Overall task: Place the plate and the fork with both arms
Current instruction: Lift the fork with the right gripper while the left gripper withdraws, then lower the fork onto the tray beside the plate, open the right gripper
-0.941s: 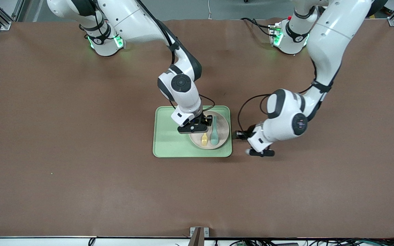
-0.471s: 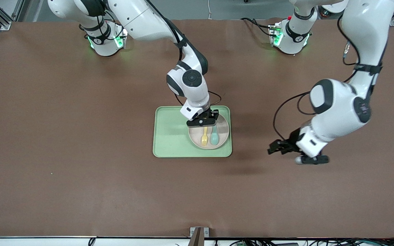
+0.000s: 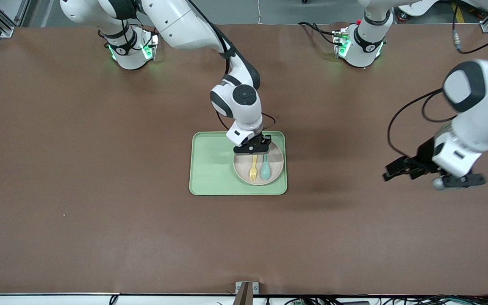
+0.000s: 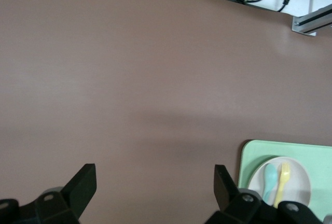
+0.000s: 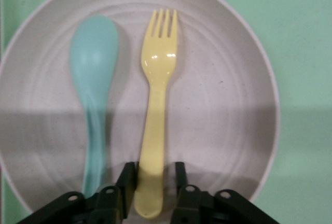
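Two claws differed: right claw point(image 5: 151, 182) was closing around the fork point(image 5: 155, 112) handle on the plate point(image 5: 249, 115); a straight lift suited; left claw point(image 4: 153, 187) hung spread over bare worktop point(image 3: 100, 169).

Even overhead light, soft shadows, left arm point(image 3: 477, 110) motion-blurred.

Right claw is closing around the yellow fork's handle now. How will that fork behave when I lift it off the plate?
The fork looks like thin, glossy plastic, so it is probably light, stiff, and a bit slippery. The right claw is closing around only the handle end, so the tines may droop or pivot. Lying flat on the plate, it should not roll, but could nudge the spoon beside it.
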Controlling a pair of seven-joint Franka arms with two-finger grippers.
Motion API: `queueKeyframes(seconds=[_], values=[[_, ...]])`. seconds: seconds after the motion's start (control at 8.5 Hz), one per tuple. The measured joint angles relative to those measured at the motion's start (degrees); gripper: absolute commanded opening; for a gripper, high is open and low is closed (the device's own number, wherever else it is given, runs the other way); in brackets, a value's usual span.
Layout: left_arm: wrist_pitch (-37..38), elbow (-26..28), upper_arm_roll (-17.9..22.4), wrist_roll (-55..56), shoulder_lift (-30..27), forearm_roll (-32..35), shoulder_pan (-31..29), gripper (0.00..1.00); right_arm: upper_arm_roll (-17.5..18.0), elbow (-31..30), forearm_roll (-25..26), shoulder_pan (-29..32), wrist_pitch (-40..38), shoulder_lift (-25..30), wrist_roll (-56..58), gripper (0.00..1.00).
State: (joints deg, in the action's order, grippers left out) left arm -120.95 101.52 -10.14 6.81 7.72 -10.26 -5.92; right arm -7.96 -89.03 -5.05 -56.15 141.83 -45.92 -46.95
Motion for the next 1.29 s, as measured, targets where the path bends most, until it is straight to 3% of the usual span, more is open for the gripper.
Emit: queueKeyframes(seconds=[0.12, 0.35, 0.71, 1.06, 1.29], values=[[3.3, 0.0, 5.6, -0.4, -4.2, 1.4, 4.1, 1.0, -0.8, 0.2, 0.1, -0.6, -0.8, 0.0, -0.1, 0.01], [8.0, 0.4, 11.1, -0.6, -9.5, 4.8, 9.5, 1.0, -2.0, 0.2, 0.4, -2.0, -1.0, 0.0, -1.7, 0.0], [22.1, -4.1, 11.9, -2.0, -11.0, 9.8, 10.9, 1.0, -2.8, 1.1, 0.4, -1.8, -1.9, 0.7, -2.3, 0.0], [24.1, -8.0, 12.3, -3.3, -11.1, 10.5, 10.8, 1.0, -3.1, 1.0, 0.4, 1.7, -9.2, 6.5, -0.9, 0.0], [24.1, -8.9, 12.5, -3.6, -11.1, 10.5, 10.7, 1.0, -3.1, -3.9, 0.4, 4.7, -10.0, 8.6, 3.7, 0.0]])
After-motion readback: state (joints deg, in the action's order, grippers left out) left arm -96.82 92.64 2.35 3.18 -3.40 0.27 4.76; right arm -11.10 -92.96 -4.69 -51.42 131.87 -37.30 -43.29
